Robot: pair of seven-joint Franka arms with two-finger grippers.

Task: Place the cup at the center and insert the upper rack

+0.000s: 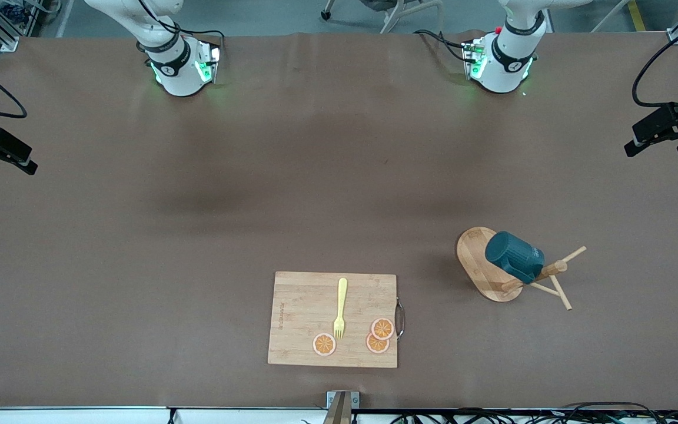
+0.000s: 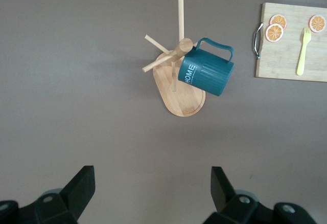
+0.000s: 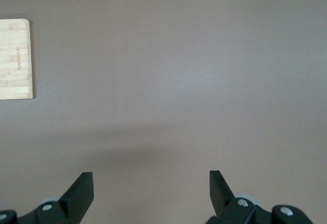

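Brown table covering (image 1: 315, 176), matte and plain, spans the whole work area between both arm bases.

Left gripper (image 2: 153, 193): fingers spread wide, nothing between them, held high over the covering at the left arm's end of the table; the wooden rack and cup show below it in its wrist view.

Right gripper (image 3: 151, 193): likewise parted and unloaded, over bare covering at the right arm's end, with only a corner of the cutting board in sight. This arm appears to wait.

Cup (image 1: 514, 257): dark teal mug, ribbed wall, "HOME" lettered near the rim, loop handle (image 2: 215, 46). It hangs tilted on a peg of the rack, well toward the left arm's end and not at the table's center. Judged rigid, moderately light, with a smooth and possibly slippery wall; the handle or the rim edge looks the surer hold (the ribs may help a pinch across the wall). It would need sliding off along the peg's line rather than a straight lift.

Rack (image 1: 483, 265): oval wooden base, upright post, thin pegs splayed near the top. Pegs look slender and could snap or tip the stand if pulled sideways.

Cutting board (image 1: 333, 319): bamboo, metal handle, nearer the front camera than the center. Carries a yellow fork (image 1: 339, 307) and three orange slices (image 1: 381, 328).
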